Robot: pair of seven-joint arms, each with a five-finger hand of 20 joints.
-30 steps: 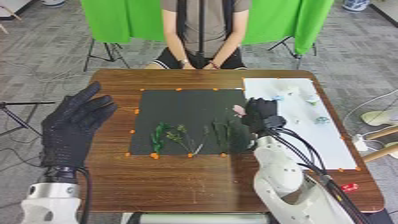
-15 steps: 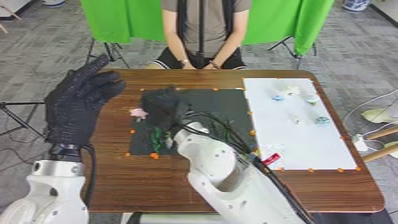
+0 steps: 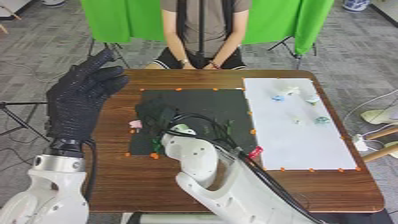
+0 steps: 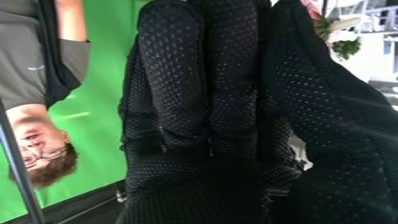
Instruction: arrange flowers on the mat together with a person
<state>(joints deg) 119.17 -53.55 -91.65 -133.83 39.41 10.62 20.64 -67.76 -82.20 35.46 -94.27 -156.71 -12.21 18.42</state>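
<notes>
Near on the right, a red object [image 3: 256,152] is attached to the right arm's cables, partly covered, its kind hard to make out. On the near left of the black mat [image 3: 209,99], green foliage [image 3: 156,145] shows beside the right arm, which hides much of this region; more greenery [image 3: 228,126] appears right of the cables, too indistinct to separate. The right hand [image 3: 157,114] is over the mat's left part, its fingers closed on the pink flower [image 3: 135,124]. The bloom projects at the hand's left; its stem is hidden by the glove, and in the right wrist view the pink petals are cut off at the edge. On the white mat [image 3: 306,150] at right are a small pale flower [image 3: 297,120] and a blue-green one [image 3: 322,120], then, farther, a blue flower [image 3: 277,98] and a cream one [image 3: 290,90]. At far left, the left hand [image 3: 80,100] is raised, fingers extended and empty.
</notes>
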